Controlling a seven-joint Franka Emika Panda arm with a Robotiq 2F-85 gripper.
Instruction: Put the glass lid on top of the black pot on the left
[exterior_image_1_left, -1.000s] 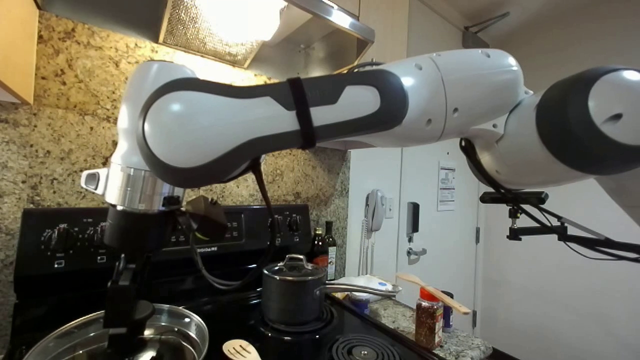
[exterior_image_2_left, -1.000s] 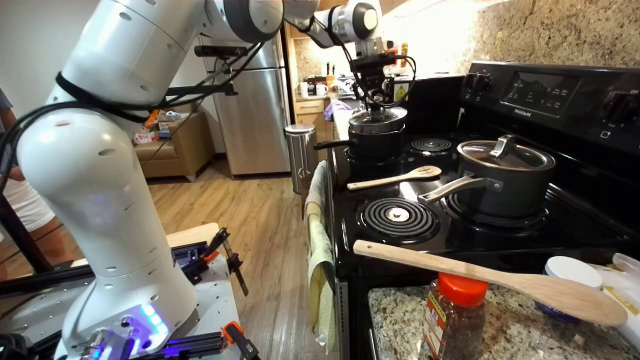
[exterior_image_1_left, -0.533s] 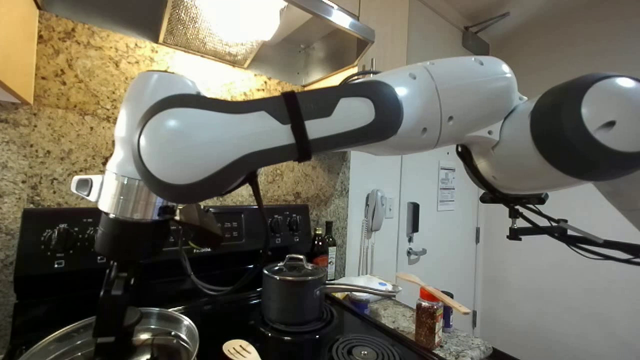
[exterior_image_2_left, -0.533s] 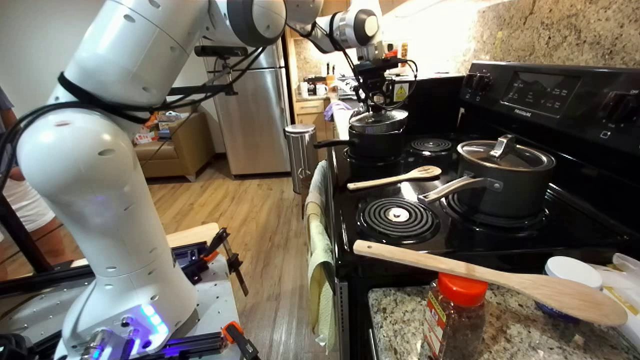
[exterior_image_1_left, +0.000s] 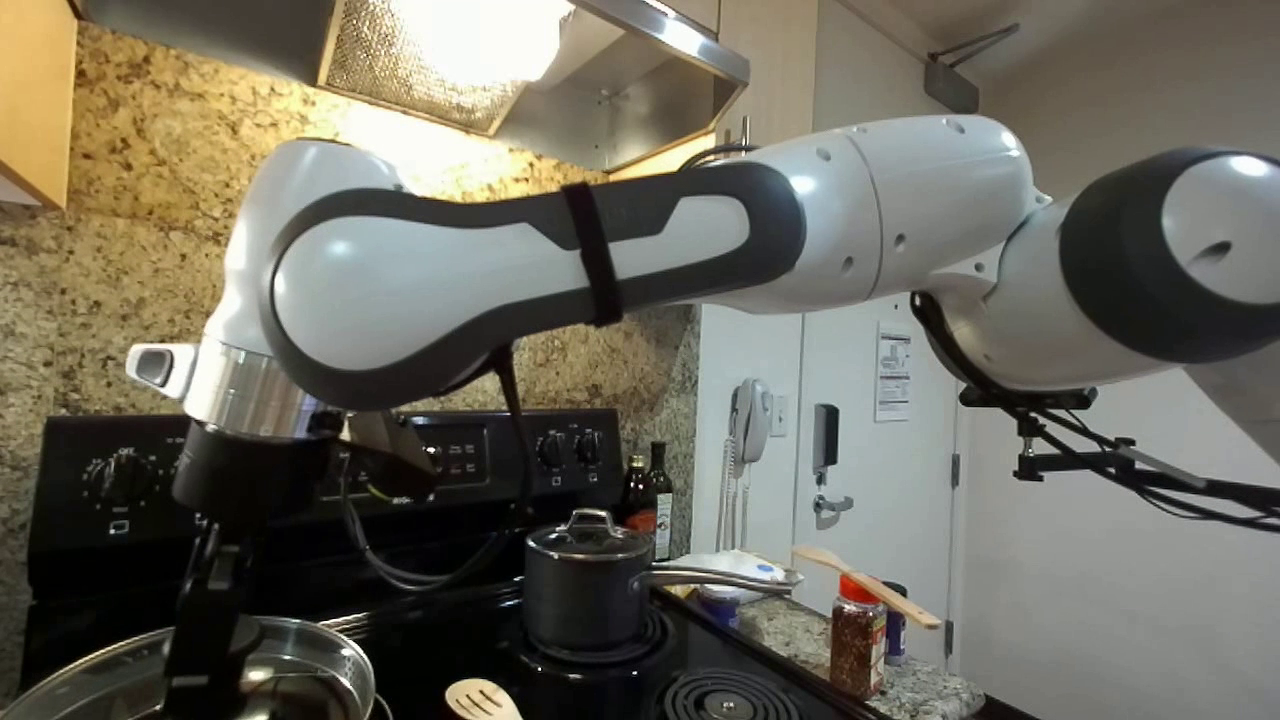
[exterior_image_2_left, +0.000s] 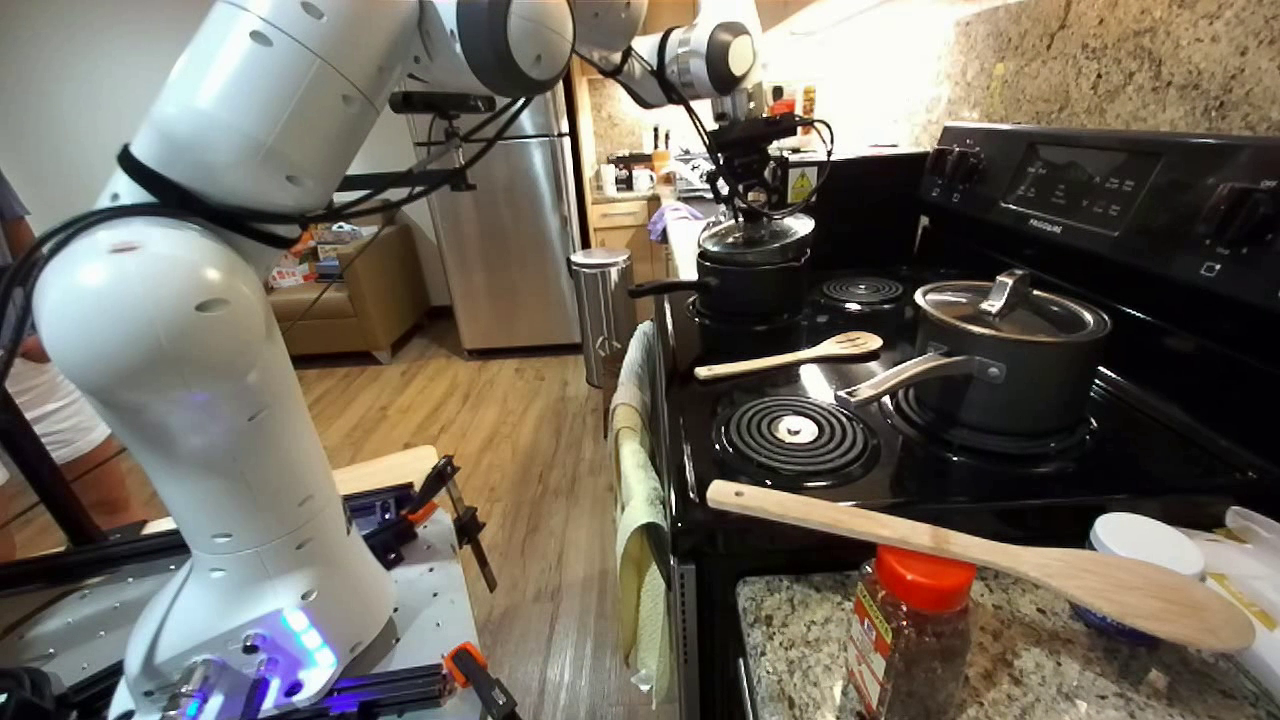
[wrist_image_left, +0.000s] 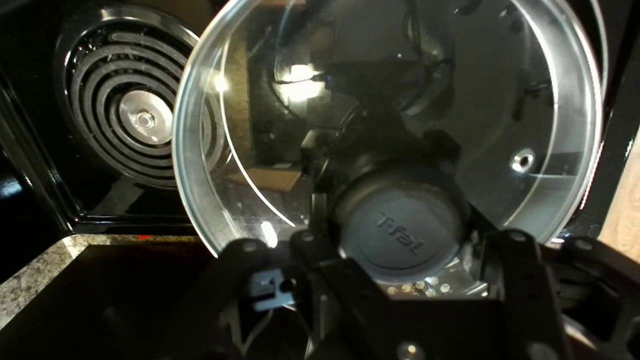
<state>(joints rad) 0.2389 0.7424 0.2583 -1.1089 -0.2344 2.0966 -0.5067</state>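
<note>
Pincer: pointing down and clamped on the dark knob of the glass lid, one side of the grip on either flank of it in the wrist view.
Knob: round, with "T-fal" marked on its top (the letters run aslant, yet they read clearly).
Glass lid: held by that knob right over the black pot; in an exterior view it looks slightly tilted, and I cannot tell whether its shiny rim touches the pot.
Black pot: standing near the front edge of the black surface, its long dark handle pointing away from the control panel.
Black surface: a glossy stove top, carrying both pots and a slotted spoon that lies flat between them.
Coil burner: just beside the lid in the wrist view, partly seen through the glass edge.
Grey pot: well apart from the black pot, wearing its own cover, its steel handle toward the front.
Jar: red-capped and upright on a speckled surface, a long wooden spoon lying across its cap.
Arm: white and dark grey, reaching over the stove top in both exterior views.
Towels: hanging at the front.
</note>
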